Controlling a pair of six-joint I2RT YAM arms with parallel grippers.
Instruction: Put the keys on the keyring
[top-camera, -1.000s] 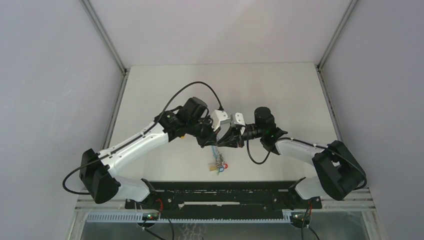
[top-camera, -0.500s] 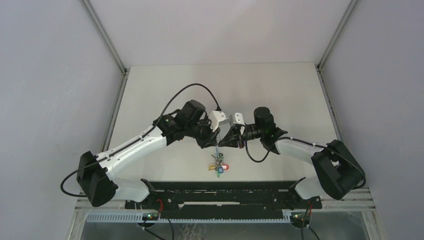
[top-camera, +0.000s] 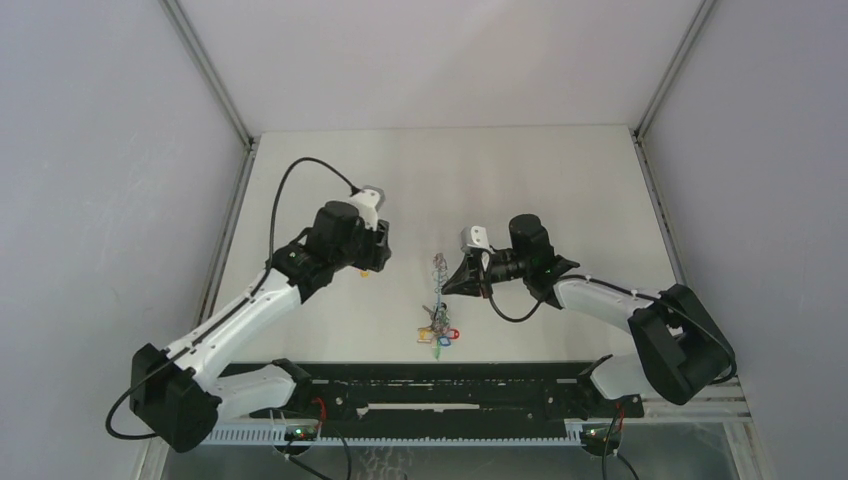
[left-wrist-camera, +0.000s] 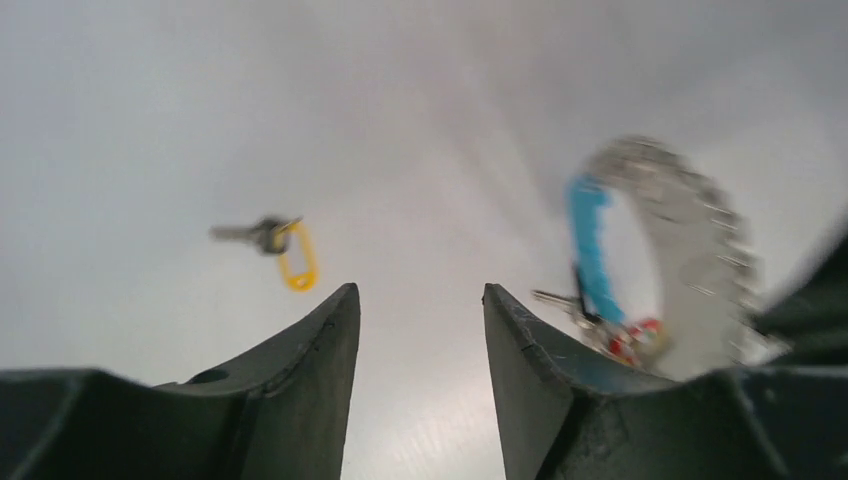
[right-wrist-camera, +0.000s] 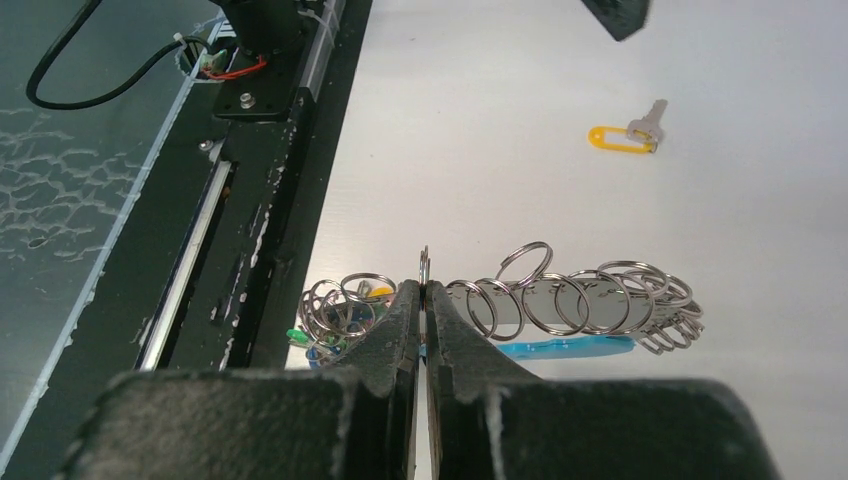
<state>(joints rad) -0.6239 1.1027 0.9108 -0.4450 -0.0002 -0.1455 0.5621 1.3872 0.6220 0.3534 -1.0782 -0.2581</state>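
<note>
The left gripper (top-camera: 378, 258) is hanging over the left half of the table (top-camera: 500, 180), about midway between the far edge and the near edge. Its jaws are standing spread apart and are holding nothing; in the left wrist view (left-wrist-camera: 420, 292) only bare table is showing between them.

The key with the yellow-orange head (top-camera: 367, 272) is lying flat on the table just beside this gripper, on the side of the near edge. In the left wrist view it (left-wrist-camera: 285, 250) is lying ahead of the left finger, not touching it.

The keyring (top-camera: 438, 300) is sitting near the middle of the table and is stretching toward the near edge, where small coloured tags (top-camera: 441, 334) are bunching together. In the right wrist view it (right-wrist-camera: 570, 300) is showing as a row of many metal rings, with the blue band (right-wrist-camera: 560, 347) under them. A bit of green (right-wrist-camera: 295, 337) is showing among the rings at one end, but I cannot tell if it is the green key.

The right gripper (top-camera: 447, 283) is reaching the keyring from the right. Its jaws (right-wrist-camera: 424, 290) are pressed together and are pinching one thin metal ring of the keyring.
</note>
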